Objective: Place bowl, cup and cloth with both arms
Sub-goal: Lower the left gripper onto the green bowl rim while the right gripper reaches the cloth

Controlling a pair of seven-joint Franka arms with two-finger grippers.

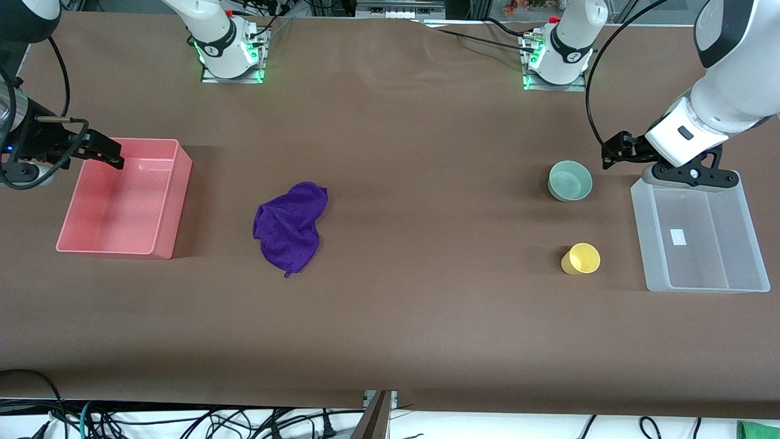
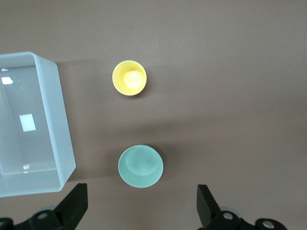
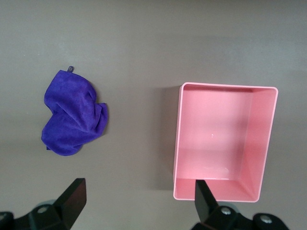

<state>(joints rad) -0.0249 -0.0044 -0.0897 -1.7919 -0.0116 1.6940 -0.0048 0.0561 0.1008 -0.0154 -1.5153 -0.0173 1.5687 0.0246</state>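
The mint-green bowl point(image 1: 570, 180) stands upright on the table toward the left arm's end, also in the left wrist view point(image 2: 140, 166). The yellow cup point(image 1: 581, 258) stands upright nearer the front camera than the bowl, also in the left wrist view point(image 2: 129, 77). The purple cloth point(image 1: 289, 225) lies crumpled mid-table toward the right arm's end, also in the right wrist view point(image 3: 72, 114). My left gripper point(image 1: 615, 151) point(image 2: 141, 197) is open and empty, up over the table beside the bowl. My right gripper point(image 1: 106, 149) point(image 3: 139, 192) is open and empty over a pink bin's edge.
A pink bin point(image 1: 170, 201) point(image 3: 178, 143) stands empty at the right arm's end, beside the cloth. A clear plastic bin point(image 1: 646, 244) point(image 2: 64, 143) stands empty at the left arm's end, beside the bowl and cup. Brown table cover throughout.
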